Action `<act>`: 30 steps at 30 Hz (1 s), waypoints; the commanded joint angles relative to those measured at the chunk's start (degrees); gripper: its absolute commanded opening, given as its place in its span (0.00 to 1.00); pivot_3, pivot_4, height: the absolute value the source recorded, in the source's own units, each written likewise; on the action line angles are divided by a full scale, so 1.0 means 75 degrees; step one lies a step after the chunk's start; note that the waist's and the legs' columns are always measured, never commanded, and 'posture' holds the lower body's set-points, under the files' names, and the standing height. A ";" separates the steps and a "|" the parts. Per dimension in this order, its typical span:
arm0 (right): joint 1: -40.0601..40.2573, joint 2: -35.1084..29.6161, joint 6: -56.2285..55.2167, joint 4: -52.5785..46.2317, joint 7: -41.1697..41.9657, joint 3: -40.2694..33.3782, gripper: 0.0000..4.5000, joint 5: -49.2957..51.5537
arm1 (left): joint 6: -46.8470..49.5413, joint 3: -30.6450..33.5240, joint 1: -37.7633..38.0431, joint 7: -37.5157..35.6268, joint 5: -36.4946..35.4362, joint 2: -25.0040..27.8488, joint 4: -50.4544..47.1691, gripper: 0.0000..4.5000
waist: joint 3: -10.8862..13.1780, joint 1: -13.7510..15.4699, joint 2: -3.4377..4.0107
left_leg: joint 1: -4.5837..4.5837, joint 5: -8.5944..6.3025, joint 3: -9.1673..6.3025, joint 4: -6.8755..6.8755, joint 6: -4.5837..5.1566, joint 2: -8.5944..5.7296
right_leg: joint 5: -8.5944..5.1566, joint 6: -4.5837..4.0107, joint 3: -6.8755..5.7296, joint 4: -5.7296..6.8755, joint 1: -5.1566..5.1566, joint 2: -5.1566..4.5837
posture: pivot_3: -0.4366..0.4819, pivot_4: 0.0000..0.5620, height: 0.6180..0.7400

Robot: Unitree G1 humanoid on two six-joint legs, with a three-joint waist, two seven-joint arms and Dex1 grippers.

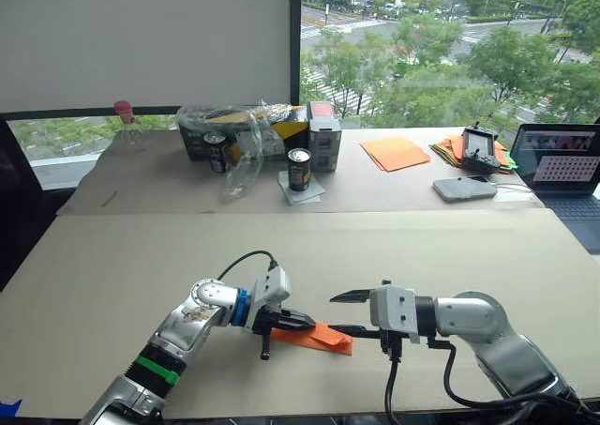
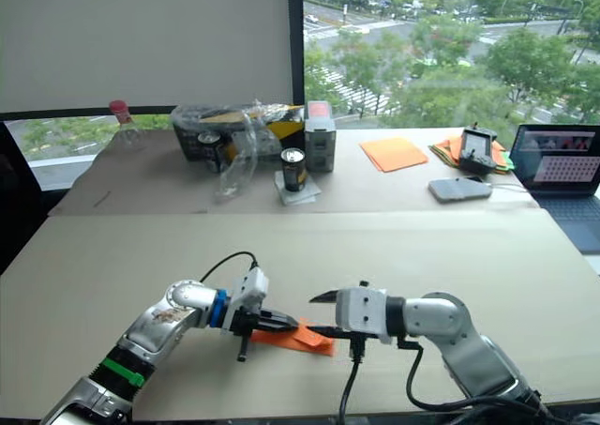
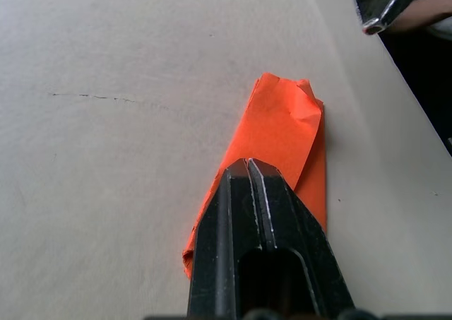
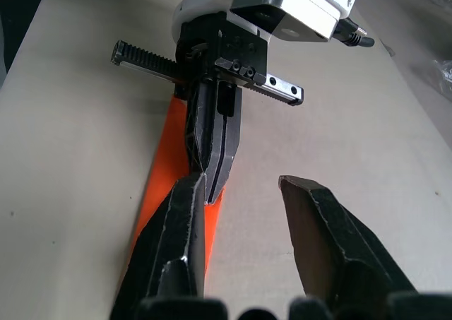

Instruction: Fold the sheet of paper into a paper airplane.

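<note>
Left eye view: on the tan table (image 1: 141,265) the sheet of paper (image 1: 323,337) is already a narrow layered strip lying between both arms. Left gripper (image 3: 248,166) presses shut onto it; right gripper (image 4: 244,193) stands spread, one finger over the strip, so shaping looks unfinished.

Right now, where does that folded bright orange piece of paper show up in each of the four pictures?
Left eye view: the folded bright orange paper lies on the near table, low centre, between the two hands.
Right eye view: low centre again.
Left wrist view: centre, under the shut left hand.
Right wrist view: lower left, beside the open right hand.
Shared landmark: the left hand's black fingers pressed on it.
</note>
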 commanded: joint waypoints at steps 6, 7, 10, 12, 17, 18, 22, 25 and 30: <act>-0.0366 0.0212 -0.0216 0.0775 0.0423 0.0710 0.01 -0.0449 | 0.0161 -0.0272 0.0151 0.0126 0.0485 0.0145 -0.0044 0.00 | 0.0000 -0.0007 0.0001 | -0.0002 -0.0004 0.0002 0.0000 0.0007 -0.0003 | 0.0001 0.0002 0.0003 0.0000 -0.0002 -0.0003 | 0.48 0.27 1.00; -0.0315 0.0203 -0.0304 0.0837 0.0495 0.0768 0.01 -0.0466 | 0.0168 -0.0288 0.0138 0.0125 0.0510 0.0155 -0.0069 0.00 | 0.0000 -0.0004 0.0000 | -0.0002 -0.0004 0.0002 0.0000 0.0007 -0.0003 | 0.0001 0.0002 0.0002 0.0000 -0.0002 -0.0003 | 0.48 0.27 1.00; -0.0135 0.0034 -0.0513 0.0887 0.0669 0.0794 0.01 -0.0559 | 0.0150 -0.0372 0.0105 0.0085 0.0667 0.0260 -0.0137 0.00 | 0.0000 -0.0005 0.0001 | -0.0002 -0.0004 0.0002 0.0000 0.0007 -0.0005 | 0.0000 0.0003 0.0002 -0.0002 0.0000 -0.0005 | 0.48 0.27 1.00; 0.0026 -0.0105 -0.0596 0.0957 0.0715 0.0765 0.01 -0.0618 | 0.0191 -0.0359 0.0091 0.0087 0.0663 0.0273 -0.0188 0.00 | 0.0000 -0.0022 0.0001 | -0.0002 -0.0005 0.0003 0.0000 0.0008 -0.0004 | 0.0001 0.0003 0.0003 -0.0002 -0.0002 -0.0004 | 0.48 0.27 1.00; 0.0430 -0.0371 -0.0873 0.1084 0.0876 0.0731 0.01 -0.0604 | 0.0238 -0.0332 0.0027 0.0131 0.0653 0.0214 -0.0187 0.00 | 0.0000 -0.0037 0.0000 | 0.0001 -0.0005 0.0002 0.0000 0.0008 -0.0001 | 0.0000 0.0003 0.0001 0.0000 0.0001 -0.0001 | 0.48 0.27 1.00; 0.0507 -0.0410 -0.0930 0.1066 0.0904 0.0716 0.01 -0.0581 | 0.0235 -0.0330 0.0023 0.0135 0.0654 0.0210 -0.0178 0.00 | 0.0000 -0.0029 0.0000 | 0.0001 -0.0005 0.0001 0.0000 0.0008 -0.0001 | 0.0000 0.0004 0.0000 0.0000 0.0002 -0.0001 | 0.48 0.27 1.00; 0.0761 -0.0515 -0.1078 0.1040 0.0892 0.0685 0.01 -0.0632 | 0.0232 -0.0325 0.0038 0.0135 0.0653 0.0201 -0.0133 0.00 | 0.0000 -0.0030 0.0000 | 0.0000 -0.0006 0.0003 0.0000 0.0009 -0.0002 | 0.0000 0.0005 0.0002 -0.0004 0.0005 -0.0003 | 0.48 0.27 1.00; 0.0984 -0.0625 -0.1096 0.0907 0.0843 0.0561 0.01 -0.0625 | 0.0238 -0.0312 0.0056 0.0130 0.0635 0.0193 -0.0117 0.00 | 0.0000 -0.0027 0.0001 | 0.0002 -0.0006 0.0002 0.0000 0.0009 -0.0002 | 0.0000 0.0005 0.0001 -0.0004 0.0006 -0.0003 | 0.48 0.27 1.00; 0.1343 -0.0872 -0.1211 0.0632 0.0802 0.0248 0.01 -0.0501 | 0.0223 -0.0304 0.0063 0.0126 0.0630 0.0172 -0.0067 0.00 | 0.0000 -0.0015 0.0000 | 0.0001 -0.0006 0.0002 0.0000 0.0009 -0.0002 | -0.0001 0.0007 0.0001 -0.0005 0.0007 -0.0004 | 0.48 0.27 1.00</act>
